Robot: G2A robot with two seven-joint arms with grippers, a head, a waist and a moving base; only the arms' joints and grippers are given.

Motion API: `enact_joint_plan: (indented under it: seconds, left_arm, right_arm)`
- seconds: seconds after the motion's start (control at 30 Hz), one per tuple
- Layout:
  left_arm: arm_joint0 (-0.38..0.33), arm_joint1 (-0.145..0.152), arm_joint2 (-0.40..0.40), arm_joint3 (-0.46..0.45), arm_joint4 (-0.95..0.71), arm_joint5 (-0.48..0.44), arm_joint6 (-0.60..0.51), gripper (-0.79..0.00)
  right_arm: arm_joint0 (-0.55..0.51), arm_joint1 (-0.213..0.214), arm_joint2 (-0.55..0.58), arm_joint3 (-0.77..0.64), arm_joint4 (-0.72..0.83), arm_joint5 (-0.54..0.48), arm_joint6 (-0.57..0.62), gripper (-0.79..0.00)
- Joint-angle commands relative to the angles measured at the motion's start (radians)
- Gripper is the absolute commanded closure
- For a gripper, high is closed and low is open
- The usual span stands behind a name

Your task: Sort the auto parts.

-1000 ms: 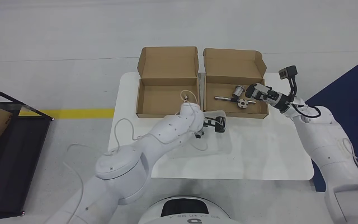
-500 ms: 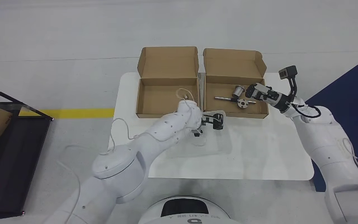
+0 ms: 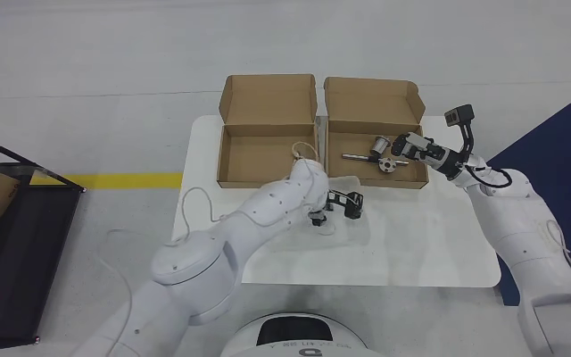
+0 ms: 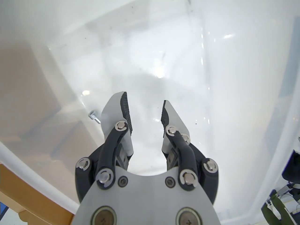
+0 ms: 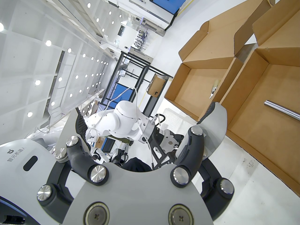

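Note:
My left gripper [image 3: 351, 203] is open and low inside a clear plastic bin [image 3: 357, 225] at the table's middle. In the left wrist view its fingers [image 4: 123, 108] stand apart with nothing between them, and a small silver bolt [image 4: 93, 116] lies on the bin floor just beside one finger. My right gripper [image 3: 406, 143] hovers open over the right cardboard box [image 3: 375, 178], which holds a metal rod [image 3: 357, 157] and two round metal parts [image 3: 384, 153]. The right wrist view shows that gripper [image 5: 147, 115] empty, the rod [image 5: 281, 110], and a small slim part [image 5: 214, 87] in the left box [image 5: 194, 80].
Both open cardboard boxes sit side by side at the table's back edge, the left box [image 3: 268, 159] with its flap up. The white table [image 3: 428, 241] has free surface to the front and right. A black frame [image 3: 27, 241] stands on the floor at far left.
My left gripper pulled back slightly toward the boxes, then shifted right and closer to the front inside the bin. The right arm has stayed still.

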Motion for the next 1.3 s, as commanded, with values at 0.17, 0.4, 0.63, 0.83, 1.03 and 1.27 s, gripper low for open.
enact_joint_plan:
  seconds: [0.17, 0.4, 0.63, 0.83, 1.03, 1.27]
  left_arm:
    - [0.004, 0.006, -0.029, 0.026, -0.002, 0.174, -0.019, -0.326]
    - [0.01, -0.006, -0.033, 0.008, 0.0, 0.206, -0.04, -0.606]
    - [0.014, -0.03, -0.034, 0.034, -0.009, 0.215, -0.084, -0.453]
    - [0.001, -0.046, -0.051, 0.079, -0.045, 0.2, -0.108, -0.446]
    - [-0.006, -0.067, -0.052, 0.106, -0.052, 0.216, -0.136, -0.36]
    - [-0.016, -0.092, -0.054, 0.138, -0.067, 0.172, -0.169, -0.354]
  right_arm:
    - [0.0, 0.0, 0.0, 0.0, 0.0, 0.0, 0.0, -0.785]
    - [0.0, 0.0, 0.0, 0.0, 0.0, 0.0, 0.0, -0.785]
    - [0.0, 0.0, 0.0, 0.0, 0.0, 0.0, 0.0, -0.785]
    - [0.0, 0.0, 0.0, 0.0, 0.0, 0.0, 0.0, -0.785]
    - [0.0, 0.0, 0.0, 0.0, 0.0, 0.0, 0.0, -0.785]
    - [0.0, 0.0, 0.0, 0.0, 0.0, 0.0, 0.0, -0.785]
